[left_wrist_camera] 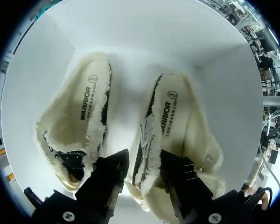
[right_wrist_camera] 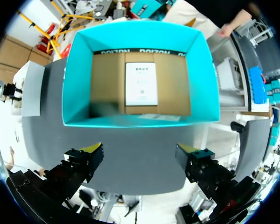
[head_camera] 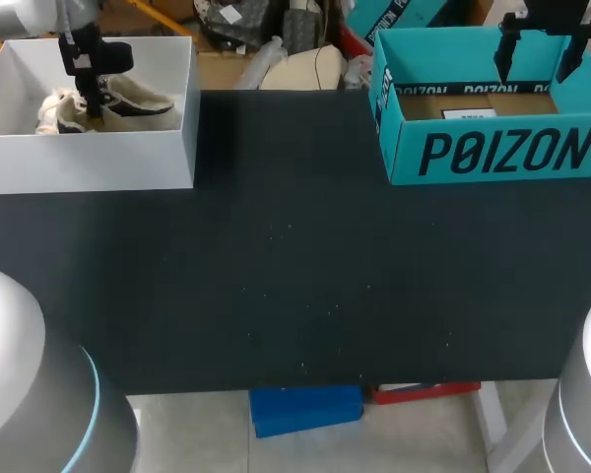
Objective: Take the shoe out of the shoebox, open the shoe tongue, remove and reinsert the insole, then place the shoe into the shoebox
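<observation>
At ten o'clock on the black table [head_camera: 295,276], inside the open white cardboard box [head_camera: 89,163], the cream fleece-lined shoe with black trim [left_wrist_camera: 177,135] was found lying sole-down, its fleecy insole facing up. A second shoe [left_wrist_camera: 79,126] of the same make lay just beside it, and both were entirely inside the box walls. The left gripper [left_wrist_camera: 144,161] was lowered into the box with its fingers apart. One finger stood in the gap between the two shoes and the other over the insole, so that the shoe's side wall lay between them. No clamp from both sides could be made out.

The first step, taking the shoe out, was judged to be in hand, with nothing lifted yet. A closing of the fingers on that wall was called for next, then a straight lift clear of the box rim. The neighbouring shoe was the likeliest thing to be snagged or dragged along. The soft collar was also expected to give under the grip.

Farther out, at two o'clock, a teal cardboard box [head_camera: 492,153] stood open, with a white printed sheet [right_wrist_camera: 141,84] on its brown floor. The right gripper [right_wrist_camera: 139,151] was held above its near wall, fingers spread wide and holding nothing. Both were well apart from the lift path.
</observation>
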`<state>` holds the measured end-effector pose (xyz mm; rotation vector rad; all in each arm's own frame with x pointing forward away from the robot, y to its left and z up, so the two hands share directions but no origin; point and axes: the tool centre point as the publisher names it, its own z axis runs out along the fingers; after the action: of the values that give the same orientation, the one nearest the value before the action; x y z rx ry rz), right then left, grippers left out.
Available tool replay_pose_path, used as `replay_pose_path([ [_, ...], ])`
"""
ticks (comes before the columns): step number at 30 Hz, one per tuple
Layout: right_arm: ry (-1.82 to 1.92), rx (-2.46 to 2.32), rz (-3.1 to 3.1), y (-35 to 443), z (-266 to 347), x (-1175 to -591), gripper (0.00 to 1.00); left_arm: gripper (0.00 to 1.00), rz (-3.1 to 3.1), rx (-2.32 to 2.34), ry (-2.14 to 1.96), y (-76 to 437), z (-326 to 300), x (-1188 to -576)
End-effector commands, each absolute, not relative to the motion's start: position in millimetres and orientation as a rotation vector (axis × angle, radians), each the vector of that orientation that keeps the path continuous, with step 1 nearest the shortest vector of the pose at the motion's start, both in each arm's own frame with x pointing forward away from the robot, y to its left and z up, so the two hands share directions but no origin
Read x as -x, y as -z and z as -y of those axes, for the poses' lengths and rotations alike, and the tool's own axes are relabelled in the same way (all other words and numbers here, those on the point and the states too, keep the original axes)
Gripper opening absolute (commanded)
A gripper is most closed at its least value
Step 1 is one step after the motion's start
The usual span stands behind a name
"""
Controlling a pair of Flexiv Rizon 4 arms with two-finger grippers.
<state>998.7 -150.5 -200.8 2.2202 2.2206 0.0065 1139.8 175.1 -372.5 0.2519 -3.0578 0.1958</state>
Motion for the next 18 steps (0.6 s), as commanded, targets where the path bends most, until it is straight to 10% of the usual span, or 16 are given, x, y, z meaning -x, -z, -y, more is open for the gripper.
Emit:
replay_pose_path([
  [1,-0.004,-2.221,-2.221,200.3,150.3,-999.2,1.00,0.39,3.052,-0.249,-0.182,383.6,-173.6,-1136.2],
  [18,-0.004,-2.221,-2.221,200.3,150.3,-999.2,1.00,0.42,3.052,-0.217,-0.138,405.0,-174.7,-1119.8],
])
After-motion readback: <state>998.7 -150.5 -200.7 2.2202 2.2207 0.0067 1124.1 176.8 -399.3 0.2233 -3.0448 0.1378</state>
